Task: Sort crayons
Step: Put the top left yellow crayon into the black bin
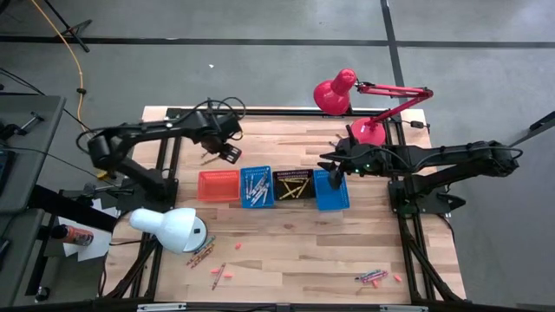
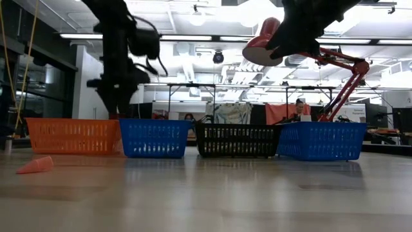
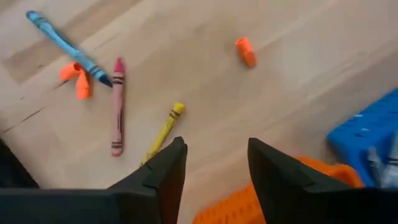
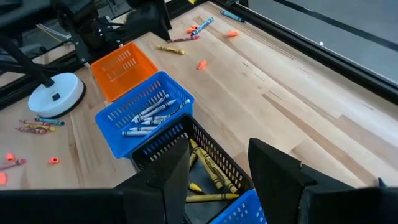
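Now, going left to right across the tabletop [image 1: 286, 243]:

Left hand [image 3: 214, 165]: hanging over the far rim of the orange basket [image 1: 218, 185], its two fingers standing apart with nothing between them.

Step in hand: it is looking like a fresh pick from the loose crayons behind the baskets; I judge the yellow crayon [image 3: 163, 131] the nearest candidate.

Doing it well: the fingers should be coming down either side of the stick across its width, near the middle, so it is not tipping or rolling away; keeping clear of the pink crayon [image 3: 117, 106] lying just beside it.

Yellow crayon axis: lying flat on the wood, its long axis running roughly from the left hand outward, one end close under a fingertip.

Pink crayon axis: flat too, nearly parallel to the yellow one, pointed tip facing away from the hand.

Blue crayon [image 3: 67, 47]: lying slantwise beyond them, one end almost meeting the pink tip, with orange stubs [image 3: 78, 79] alongside.

Sorted so far: grey sticks in the near blue basket [image 4: 144, 118], yellow ones in the black basket [image 4: 208, 167].

Right hand [image 4: 217, 165]: waiting open and empty above the right-hand blue basket.
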Available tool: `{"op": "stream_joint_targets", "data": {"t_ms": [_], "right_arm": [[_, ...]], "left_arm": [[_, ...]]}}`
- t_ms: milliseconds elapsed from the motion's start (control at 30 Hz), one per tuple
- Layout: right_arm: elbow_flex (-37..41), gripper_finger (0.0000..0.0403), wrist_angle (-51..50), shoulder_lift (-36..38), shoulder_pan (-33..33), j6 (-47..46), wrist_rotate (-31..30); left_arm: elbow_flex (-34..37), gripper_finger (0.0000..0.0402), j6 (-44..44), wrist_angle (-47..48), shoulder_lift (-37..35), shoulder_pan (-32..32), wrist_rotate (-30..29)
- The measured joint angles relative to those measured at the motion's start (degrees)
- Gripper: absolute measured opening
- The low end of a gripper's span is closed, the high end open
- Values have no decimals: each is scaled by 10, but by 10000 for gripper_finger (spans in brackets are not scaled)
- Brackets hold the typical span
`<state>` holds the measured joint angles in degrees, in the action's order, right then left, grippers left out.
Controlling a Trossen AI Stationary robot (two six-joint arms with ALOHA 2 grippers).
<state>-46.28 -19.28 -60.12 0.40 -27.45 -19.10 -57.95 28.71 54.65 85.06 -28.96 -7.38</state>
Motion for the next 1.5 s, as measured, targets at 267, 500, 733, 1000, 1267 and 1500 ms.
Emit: {"op": "stream_joint_targets", "data": {"t_ms": [267,500,733,1000,1267,1500], "right_arm": [[0,158,1,0,0,-38,-4],[0,158,1,0,0,-60,-4],[0,158,1,0,0,-73,-5],[0,158,-1,0,0,-73,-5],[0,158,-1,0,0,-73,-5],[0,158,-2,0,0,-73,-5]], "left_arm": [[0,161,-47,-10,96,-27,0],[0,161,-100,-9,140,-54,0],[0,161,-134,5,167,-88,28],[-3,161,-159,28,202,-96,37],[-4,105,-204,26,210,-95,24],[-2,12,-240,28,213,-96,4]]}}
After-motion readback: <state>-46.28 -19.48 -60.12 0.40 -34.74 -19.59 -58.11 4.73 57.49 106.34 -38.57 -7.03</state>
